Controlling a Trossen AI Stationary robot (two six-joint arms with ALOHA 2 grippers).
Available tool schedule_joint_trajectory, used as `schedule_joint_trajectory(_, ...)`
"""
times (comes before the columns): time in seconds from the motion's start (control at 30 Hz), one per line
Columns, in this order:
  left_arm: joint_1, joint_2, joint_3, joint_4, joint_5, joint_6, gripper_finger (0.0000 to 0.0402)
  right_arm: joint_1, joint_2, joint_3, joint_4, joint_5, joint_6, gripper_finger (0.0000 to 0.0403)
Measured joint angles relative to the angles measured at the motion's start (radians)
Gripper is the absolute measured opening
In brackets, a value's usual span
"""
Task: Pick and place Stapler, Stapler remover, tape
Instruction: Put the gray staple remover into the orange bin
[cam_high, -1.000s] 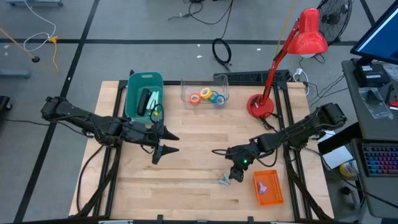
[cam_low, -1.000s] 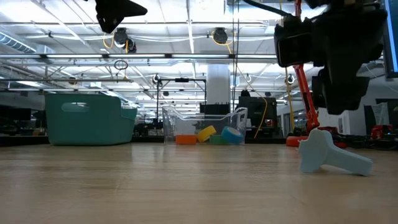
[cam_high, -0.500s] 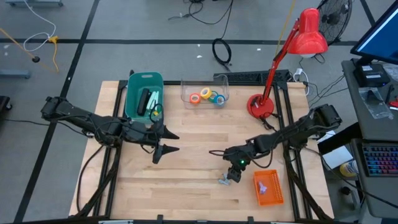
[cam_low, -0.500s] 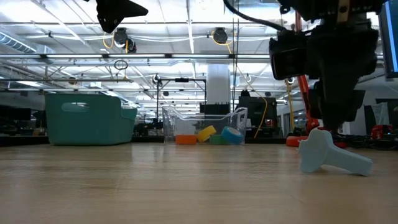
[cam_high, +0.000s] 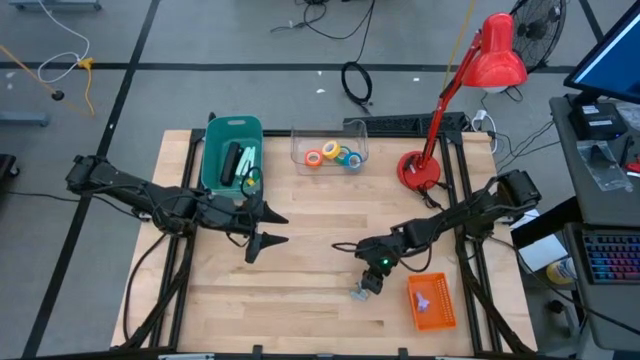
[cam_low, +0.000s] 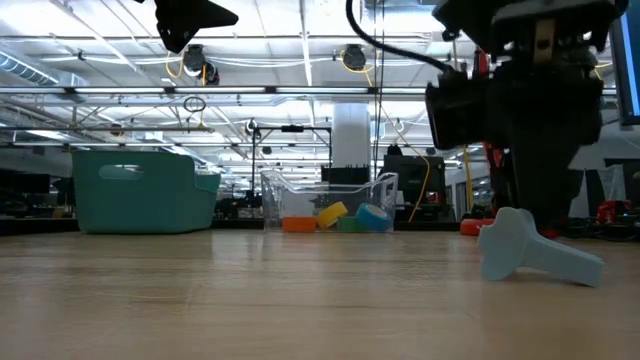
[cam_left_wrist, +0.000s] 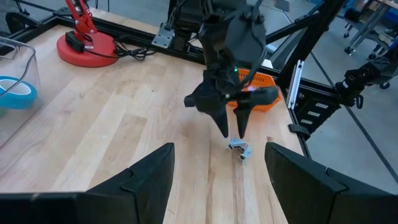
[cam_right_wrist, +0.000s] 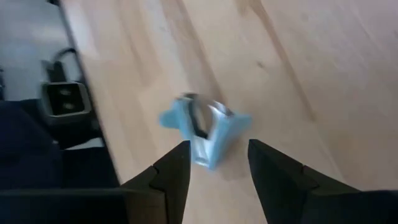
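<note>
Right tool (cam_right_wrist: 214, 171) was held spread above the stapler remover (cam_right_wrist: 205, 134) on the tabletop (cam_high: 310, 210) — judged light, rigid, slippery plastic, best pinched across its winged sides.

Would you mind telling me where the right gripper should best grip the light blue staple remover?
Probably from above, across the staple remover's narrow body between its flared wings; it lies flat on the table, and the open right gripper is still just above that part.

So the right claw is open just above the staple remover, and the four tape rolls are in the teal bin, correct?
Not quite. The high view shows the tape rolls in the clear container, not the teal bin. The rest holds: the right claw is open above the staple remover.
</note>
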Motion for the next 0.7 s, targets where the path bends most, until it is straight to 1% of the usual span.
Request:
schedule_joint_trajectory(0.2,0.000,0.000,0.000,0.000,0.000,0.000,0.0253,0.000,0.018,-0.001,0.006,-0.023,0.008,0.0154)
schedule_joint_trajectory(0.43,0.000,0.000,0.000,-0.001,0.000,0.007,0.0253,0.000,0.015,-0.001,0.043,-0.017,0.012,0.0148)
schedule_joint_trajectory(0.7,0.000,0.000,0.000,-0.001,-0.009,0.007,0.0253,0.001,0.044,0.000,0.060,-0.009,0.010,0.0133)
